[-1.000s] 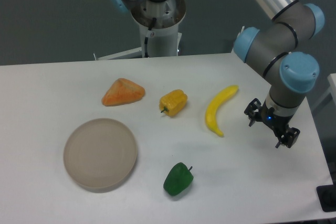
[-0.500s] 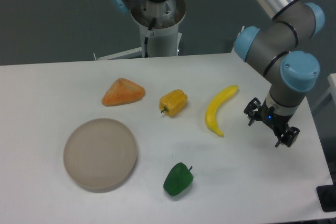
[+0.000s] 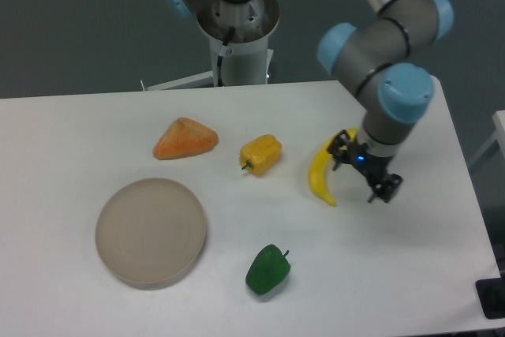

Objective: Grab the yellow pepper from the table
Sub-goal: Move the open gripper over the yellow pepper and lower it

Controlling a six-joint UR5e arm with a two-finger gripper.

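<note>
The gripper (image 3: 364, 172) hangs well above the table (image 3: 71, 132) with its two dark fingers spread apart and nothing between them; one finger sits at the upper end of the banana (image 3: 322, 173), the other over bare table to its right. The banana lies partly under the wrist (whether a finger touches it cannot be told from this view).

The yellow pepper (image 3: 261, 154) lies on its side well to the left of the gripper, near the middle of the table, with its dark stem pointing down and left. It stands clear of everything: the orange wedge (image 3: 185, 138) is off to its left, the round plate (image 3: 151, 231) lower left, the green pepper (image 3: 267, 269) below.

The yellow pepper looks small, light and glossy, likely a hard hollow toy, so it should not crush but may slip or roll. I would close across its blocky body at the widest part, fingers on two opposite lobed sides, away from the stem and the tapered end
</note>
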